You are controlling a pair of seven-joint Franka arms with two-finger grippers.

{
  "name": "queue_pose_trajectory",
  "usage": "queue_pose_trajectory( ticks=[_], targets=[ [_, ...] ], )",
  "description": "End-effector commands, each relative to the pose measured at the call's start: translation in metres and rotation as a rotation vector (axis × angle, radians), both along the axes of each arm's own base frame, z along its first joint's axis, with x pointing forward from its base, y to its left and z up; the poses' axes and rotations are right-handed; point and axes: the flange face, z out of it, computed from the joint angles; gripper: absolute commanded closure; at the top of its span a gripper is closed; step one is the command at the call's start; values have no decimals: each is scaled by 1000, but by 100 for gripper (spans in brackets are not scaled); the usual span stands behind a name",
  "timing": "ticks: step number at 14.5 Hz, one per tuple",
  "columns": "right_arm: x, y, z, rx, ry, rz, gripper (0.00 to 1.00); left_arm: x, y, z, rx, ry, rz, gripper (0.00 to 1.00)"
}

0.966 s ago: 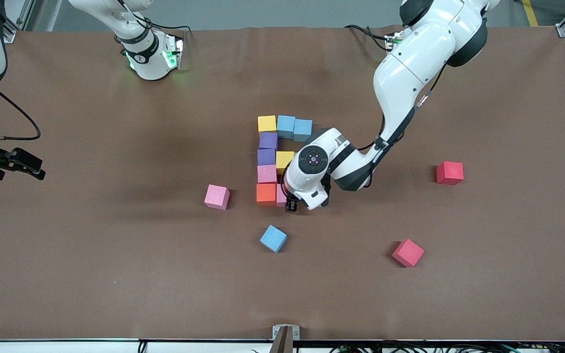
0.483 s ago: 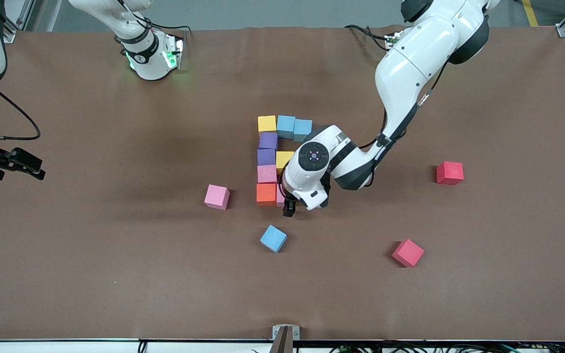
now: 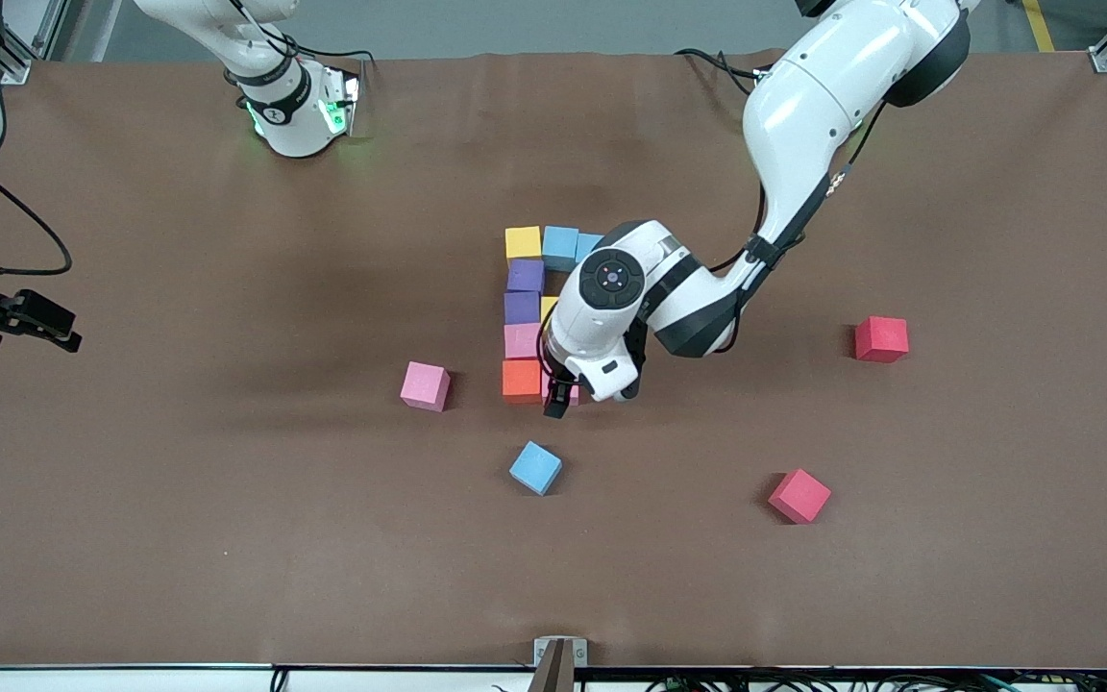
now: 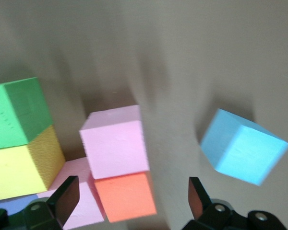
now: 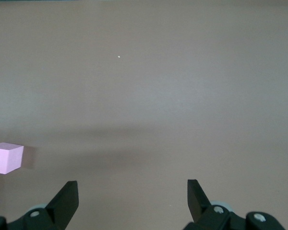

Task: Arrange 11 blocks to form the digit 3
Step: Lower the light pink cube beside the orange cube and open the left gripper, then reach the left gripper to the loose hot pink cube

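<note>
We have most of the digit 3 (image 3: 539, 312) laid out. From the front we count a top bar of yellow and two light blue blocks, a spine of two purple, a pink and an orange block (image 3: 521, 379), and part of a yellow block of the middle bar. The left wrist view adds a green block (image 4: 18, 112) beside that yellow one and a pink block (image 4: 116, 140) next to the orange one, just below our left claw (image 3: 558, 396). That makes ten as far as we can judge, so the bottom bar looks one block short.

Four blocks lie loose: a light blue block (image 3: 535, 467) nearest our left claw, a pink one (image 3: 424, 385) toward the right arm's end, and two red ones (image 3: 881, 338) toward the left arm's end.

The left arm bends down over the figure, wrist pointing at the table, fingers (image 4: 65, 196) spread wide and holding nothing.

The right claw (image 3: 30, 320) waits at the table's edge, spread wide and empty.
</note>
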Motion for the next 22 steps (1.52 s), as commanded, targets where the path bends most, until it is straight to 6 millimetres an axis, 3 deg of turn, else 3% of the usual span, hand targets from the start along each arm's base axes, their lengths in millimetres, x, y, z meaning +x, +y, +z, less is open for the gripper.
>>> queue_pose_trajectory(
  ticks=[1, 4, 6, 9, 12, 14, 18, 21, 22],
  targets=[
    [-2, 0, 5, -47, -36, 26, 0, 23, 16, 16, -18, -46, -84, 0],
    [-4, 0, 1, -45, -16, 24, 0, 39, 28, 25, -32, -103, -187, 0],
    [-4, 6, 3, -44, -12, 34, 0, 65, 65, 33, -26, -124, -204, 0],
    [-5, 41, 5, -41, 6, 90, 0, 98, 125, 51, -8, -132, -226, 0],
    [-8, 41, 13, -39, 31, 83, 0, 123, 191, 61, 39, -109, -266, 0],
    [-5, 41, 26, -41, 3, 74, 0, 137, 235, 57, 61, -78, -232, 0],
    [-4, 40, 28, -32, -1, 56, 0, 154, 298, 41, 105, -59, -317, 0],
    [-5, 42, 31, -25, 1, 12, 0, 162, 330, 19, 192, -49, -357, 0],
    [-4, 43, 36, -27, -6, 14, 0, 161, 331, 15, 203, -47, -377, 0]
  ],
)
